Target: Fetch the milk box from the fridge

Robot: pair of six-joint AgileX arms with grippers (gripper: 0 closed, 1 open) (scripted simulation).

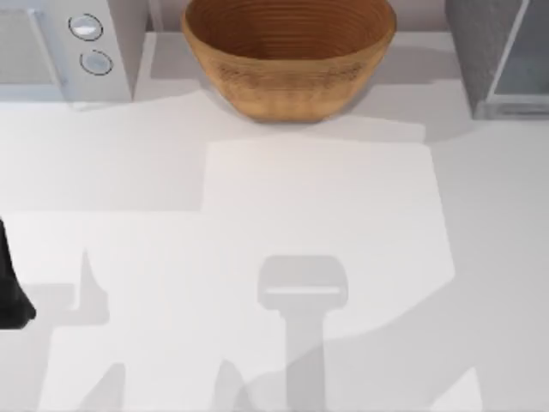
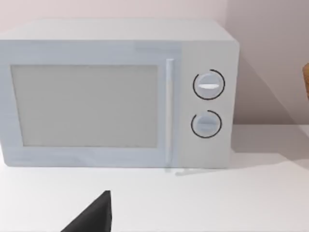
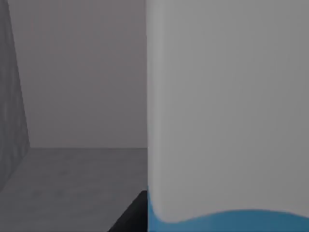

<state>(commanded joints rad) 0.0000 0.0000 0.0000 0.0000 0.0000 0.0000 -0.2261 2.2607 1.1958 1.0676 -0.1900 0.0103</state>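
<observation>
Bright, even light; soft grey shadows (fridge [image 3: 72, 96] interior dim).

The left arm [image 1: 10, 287] sits parked at the top view's left edge, a dark part low over the tabletop [image 1: 326, 197]. In the left wrist view, one dark fingertip of the left tool [image 2: 94, 216] juts forward just above the tabletop. In the right wrist view, a dark sliver of the right tool [image 3: 134, 216] lies tight against the milk box [image 3: 227, 111], which stands directly ahead of it, very close.

Matte black left arm [image 1: 12, 292], tapering wedge-shaped black fingertip [image 2: 94, 215]
</observation>
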